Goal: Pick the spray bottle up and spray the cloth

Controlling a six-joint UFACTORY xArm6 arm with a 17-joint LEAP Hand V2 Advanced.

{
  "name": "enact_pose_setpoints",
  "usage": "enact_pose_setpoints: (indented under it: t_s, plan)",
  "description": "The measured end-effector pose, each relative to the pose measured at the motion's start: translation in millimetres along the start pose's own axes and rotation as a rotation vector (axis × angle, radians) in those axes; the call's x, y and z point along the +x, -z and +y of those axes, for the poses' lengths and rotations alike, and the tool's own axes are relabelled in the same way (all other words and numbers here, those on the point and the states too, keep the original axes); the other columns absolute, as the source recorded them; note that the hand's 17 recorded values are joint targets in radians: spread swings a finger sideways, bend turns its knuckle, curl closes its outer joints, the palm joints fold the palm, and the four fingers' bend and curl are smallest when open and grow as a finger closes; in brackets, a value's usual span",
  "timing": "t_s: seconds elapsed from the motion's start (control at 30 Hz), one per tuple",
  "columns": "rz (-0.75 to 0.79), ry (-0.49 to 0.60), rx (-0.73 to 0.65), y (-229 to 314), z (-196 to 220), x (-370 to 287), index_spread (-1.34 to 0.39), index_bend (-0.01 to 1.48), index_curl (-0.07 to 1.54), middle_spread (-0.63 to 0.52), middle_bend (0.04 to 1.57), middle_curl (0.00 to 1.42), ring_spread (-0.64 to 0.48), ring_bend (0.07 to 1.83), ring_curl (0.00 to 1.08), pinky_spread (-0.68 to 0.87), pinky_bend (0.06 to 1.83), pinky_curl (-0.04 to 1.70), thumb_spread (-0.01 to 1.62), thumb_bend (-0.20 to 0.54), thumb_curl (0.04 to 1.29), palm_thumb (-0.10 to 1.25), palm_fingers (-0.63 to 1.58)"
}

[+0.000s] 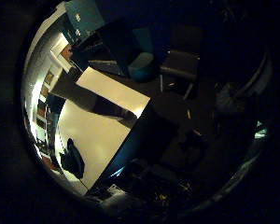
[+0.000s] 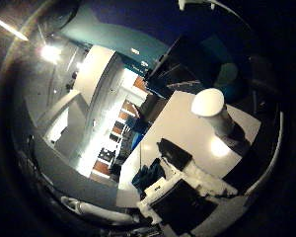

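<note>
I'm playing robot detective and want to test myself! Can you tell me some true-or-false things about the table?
1. The spray bottle stands upright on the table. True.
2. The hand is holding the spray bottle. False: the bottle stands by itself, apart from the hand.
3. The cloth lies on the table. True.
4. The cloth is bright red. False: it is dark.
</note>
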State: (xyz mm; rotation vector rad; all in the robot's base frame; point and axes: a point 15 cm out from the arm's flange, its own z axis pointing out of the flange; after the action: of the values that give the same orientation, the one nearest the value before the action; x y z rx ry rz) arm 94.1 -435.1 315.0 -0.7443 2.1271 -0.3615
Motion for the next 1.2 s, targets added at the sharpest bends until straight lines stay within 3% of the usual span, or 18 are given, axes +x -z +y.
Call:
enact_pose_setpoints:
  t_s: [0.57,1.2]
  plan:
    - [-0.221,-0.018,-0.091,-31.3,-14.3,47.6,-0.15,0.15,0.26,0.2,0.22,0.34,0.21,0.27,0.27,0.34,0.28,0.33,0.93,-0.03,0.31,0.55,0.06]
    - [-0.276,-0.011,-0.171,-91.7,-10.7,44.2,-0.09,0.15,0.26,0.21,0.25,0.35,0.2,0.3,0.27,0.31,0.26,0.32,0.94,-0.029,0.31,0.54,0.11]
